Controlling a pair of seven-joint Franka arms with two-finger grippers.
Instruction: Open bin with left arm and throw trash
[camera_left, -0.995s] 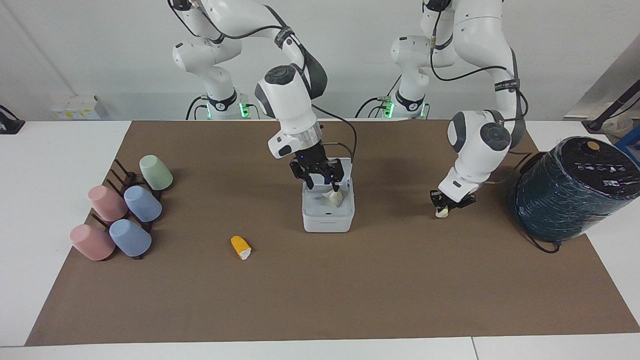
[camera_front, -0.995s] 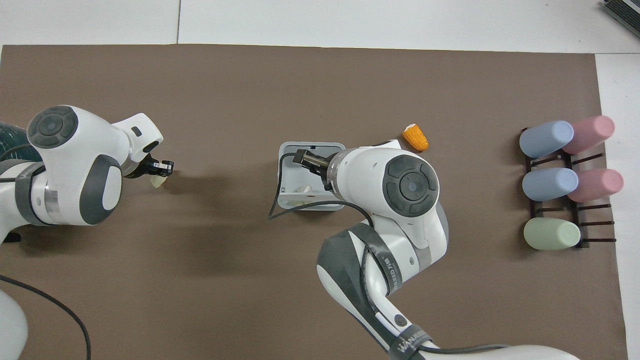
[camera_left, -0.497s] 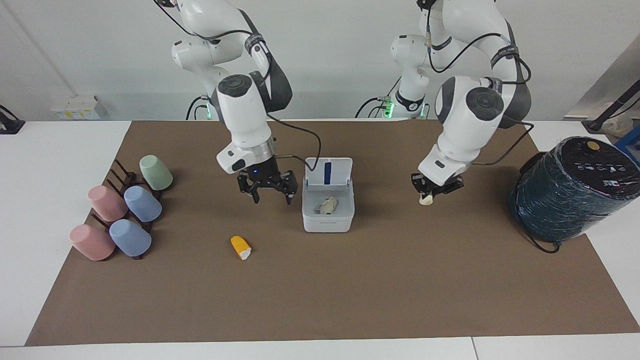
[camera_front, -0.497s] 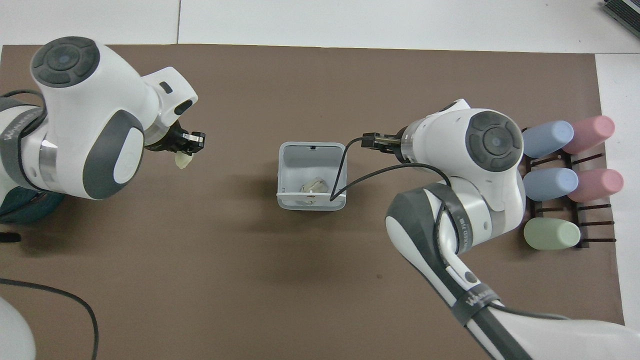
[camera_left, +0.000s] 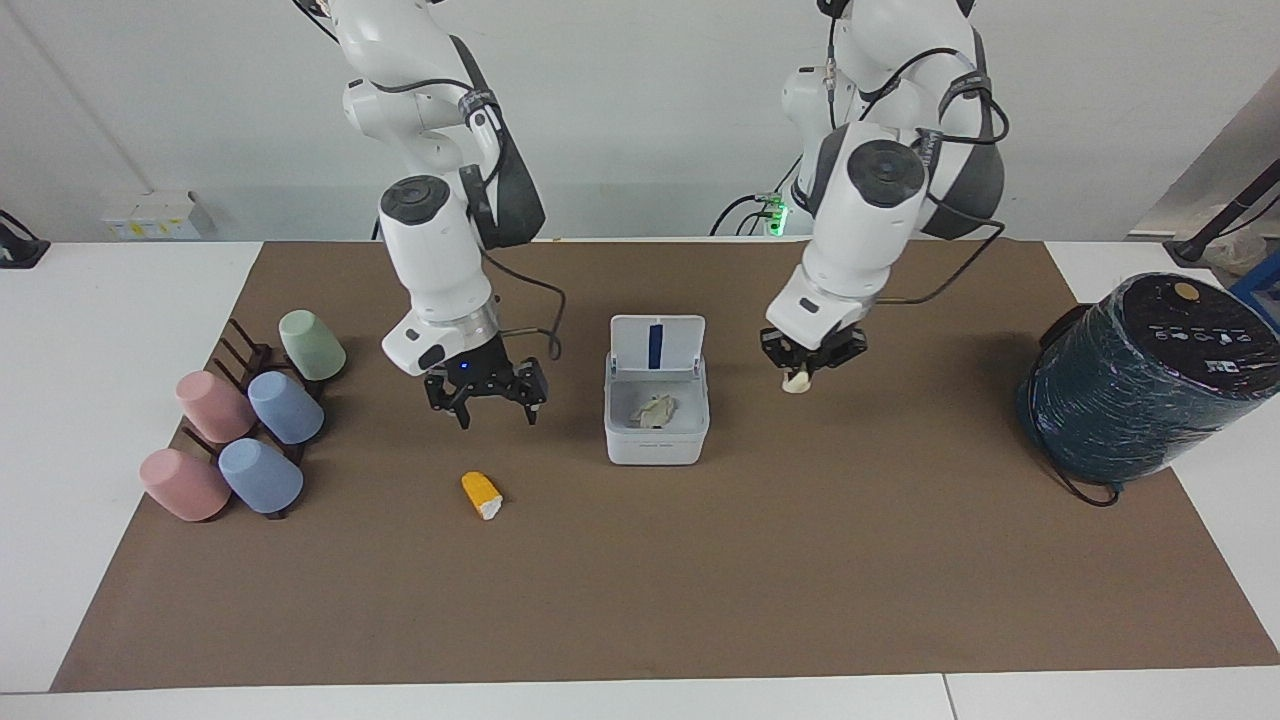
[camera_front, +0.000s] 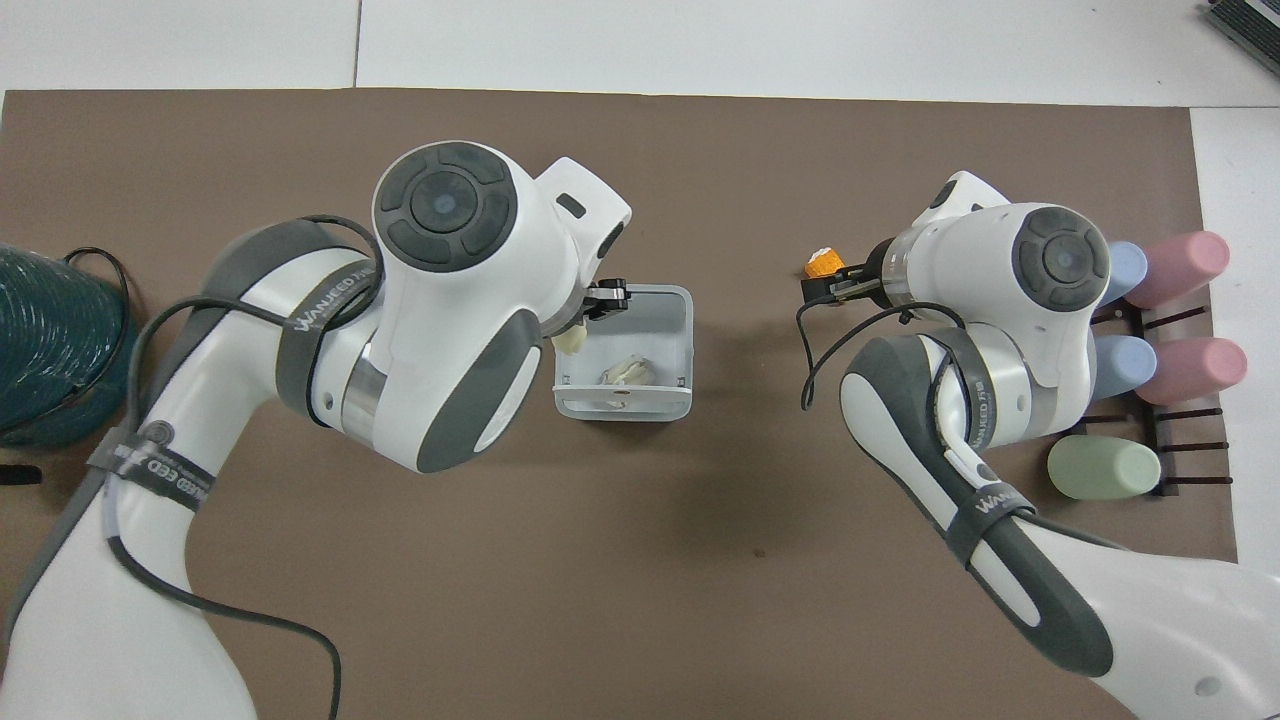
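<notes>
Raised over the mat, the right gripper (camera_left: 492, 401) hangs with fingers spread and nothing in them, the orange piece (camera_left: 481, 494) lying below it, while beside it the bin (camera_left: 656, 438) stands lid-up holding the papery lump (camera_left: 654, 409), and the left gripper (camera_left: 806, 368) pinches the yellow lump (camera_left: 796, 381) just beside that bin.

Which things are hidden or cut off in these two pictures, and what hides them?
1. Orange scrap, overhead view: partly under the right gripper.
2. Blue cups, overhead view: partly behind the right arm.
3. Bin, overhead view: one side covered by the left arm.
4. Teal cylinder, overhead view: cut by the picture's edge.
5. Yellow scrap, facing view: top hidden in the left gripper.
</notes>
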